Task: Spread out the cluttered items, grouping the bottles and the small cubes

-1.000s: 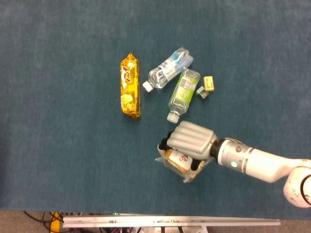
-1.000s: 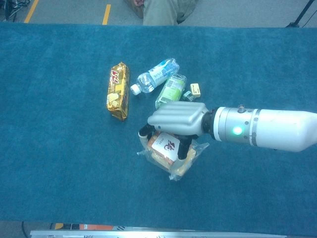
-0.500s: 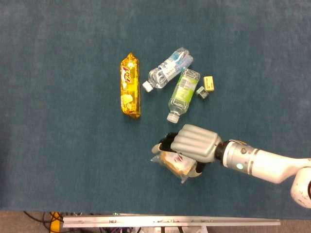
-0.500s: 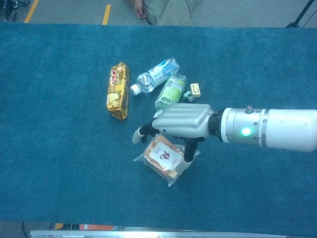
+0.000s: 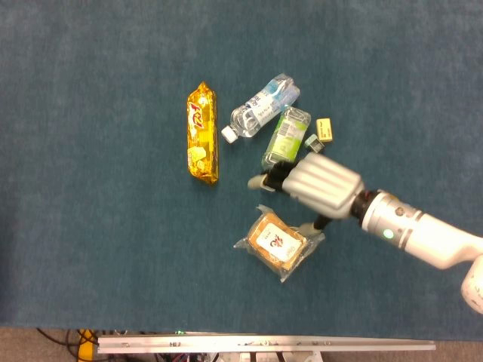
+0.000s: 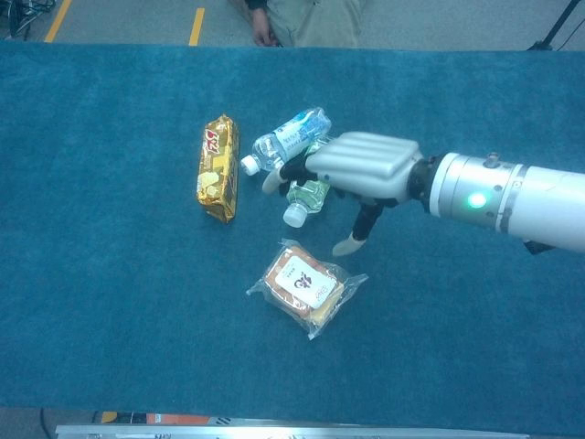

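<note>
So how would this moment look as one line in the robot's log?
right hand: open, above green-label bottle | snack packet: on table, free | bottles, cubes: still clustered | left hand: not in view

The right hand (image 5: 321, 185) hovers palm down, fingers spread and empty (thumb pointing downward), forearm extending rightward.

Bare blue carpet (image 5: 90, 249) lies wide on every side of the cluster, where the gold snack bar (image 5: 202, 143), the clear blue-labelled bottle (image 5: 262, 107), the green-labelled bottle (image 5: 285, 134), two small cubes (image 5: 320, 136) and the clear-wrapped pastry packet (image 5: 277, 245) crowd close, gaps narrow between the bottles and cubes.
</note>
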{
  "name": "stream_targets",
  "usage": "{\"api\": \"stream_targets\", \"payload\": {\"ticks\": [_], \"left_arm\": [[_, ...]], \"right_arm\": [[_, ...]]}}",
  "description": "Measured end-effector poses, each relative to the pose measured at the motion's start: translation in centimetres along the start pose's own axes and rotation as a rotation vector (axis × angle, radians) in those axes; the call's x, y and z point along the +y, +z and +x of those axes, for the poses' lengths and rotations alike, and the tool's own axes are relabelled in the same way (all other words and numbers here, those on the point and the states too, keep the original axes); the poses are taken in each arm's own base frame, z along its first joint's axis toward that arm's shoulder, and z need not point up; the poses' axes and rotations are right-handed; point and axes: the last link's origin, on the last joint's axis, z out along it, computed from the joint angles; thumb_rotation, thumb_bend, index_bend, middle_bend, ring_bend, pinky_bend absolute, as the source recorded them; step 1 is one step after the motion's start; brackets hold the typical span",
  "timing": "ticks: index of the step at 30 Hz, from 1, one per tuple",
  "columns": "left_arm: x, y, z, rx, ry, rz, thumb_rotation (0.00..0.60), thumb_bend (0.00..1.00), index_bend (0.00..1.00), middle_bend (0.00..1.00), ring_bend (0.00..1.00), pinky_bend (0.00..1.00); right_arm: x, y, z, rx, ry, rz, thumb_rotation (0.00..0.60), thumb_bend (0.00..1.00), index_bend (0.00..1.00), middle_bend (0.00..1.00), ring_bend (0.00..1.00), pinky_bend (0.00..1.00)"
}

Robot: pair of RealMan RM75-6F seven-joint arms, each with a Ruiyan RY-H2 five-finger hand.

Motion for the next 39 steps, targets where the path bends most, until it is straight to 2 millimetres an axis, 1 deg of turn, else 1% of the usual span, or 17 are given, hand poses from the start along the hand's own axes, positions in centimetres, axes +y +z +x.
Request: {"api": "stream_targets", "payload": {"ticks": [7, 11, 15, 18, 22, 23, 27, 30, 34, 39], "left_arm": [[-0.1, -0.2, 0.0, 0.002, -0.002, 0.003, 0.600, 0.39, 0.21, 0.22, 0.19, 0.23], [-0.4, -0.3, 0.2, 0.005, -0.001, 0.009, 0.600, 0.39, 0.21, 0.22, 0.19, 0.23], [-0.5, -0.5, 0.2, 0.003, 0.001, 0.014, 0.600, 0.39, 0.21, 0.22, 0.19, 0.23], [-0.6, -0.4, 0.2, 0.002, 0.001, 0.013, 0.600, 0.39, 0.21, 0.22, 0.19, 0.23], [-0.5, -0.3, 0.2, -0.001, 0.001, 0.009, 0.600, 0.39, 0.21, 0.22, 0.19, 0.23], [-0.5, -0.3, 0.1, -0.002, 0.001, 0.008, 0.600, 0.39, 0.21, 0.22, 0.19, 0.23], [-0.4, -0.2, 0.0, -0.007, -0.002, 0.004, 0.600, 0.39, 0.21, 0.22, 0.19, 0.23], [-0.2, 0.0, -0.2, -0.014, -0.005, -0.003, 0.600, 0.39, 0.21, 0.22, 0.19, 0.23], [-0.1, 0.1, -0.4, -0.018, -0.007, -0.009, 0.600, 0.39, 0.21, 0.22, 0.19, 0.23], [-0.2, 0.1, -0.4, -0.017, -0.007, -0.004, 0.600, 0.39, 0.21, 0.22, 0.19, 0.23]], "right_arm": [[2.3, 0.8, 0.4, 0.046, -0.078, -0.109, 0.600, 0.01, 0.18, 0.26, 0.24, 0.49], [3.1, 1.5, 0.6, 0.066, -0.094, -0.155, 0.600, 0.00, 0.18, 0.26, 0.24, 0.49], [3.6, 1.6, 0.7, 0.081, -0.115, -0.187, 0.600, 0.00, 0.18, 0.26, 0.24, 0.49], [4.2, 1.4, 0.7, 0.082, -0.125, -0.226, 0.600, 0.00, 0.18, 0.26, 0.24, 0.49], [5.6, 0.6, 1.1, 0.087, -0.158, -0.303, 0.600, 0.00, 0.19, 0.28, 0.24, 0.49], [6.0, 0.4, 1.2, 0.088, -0.165, -0.322, 0.600, 0.00, 0.19, 0.29, 0.25, 0.49], [7.6, -0.6, 1.2, 0.075, -0.191, -0.404, 0.600, 0.00, 0.29, 0.35, 0.30, 0.49], [8.6, -1.3, 0.9, 0.048, -0.213, -0.456, 0.600, 0.00, 0.30, 0.37, 0.31, 0.49], [9.8, -1.8, 0.1, 0.009, -0.228, -0.507, 0.600, 0.00, 0.30, 0.38, 0.31, 0.49], [10.7, -1.5, -0.5, -0.010, -0.239, -0.532, 0.600, 0.00, 0.31, 0.38, 0.31, 0.49]]}}
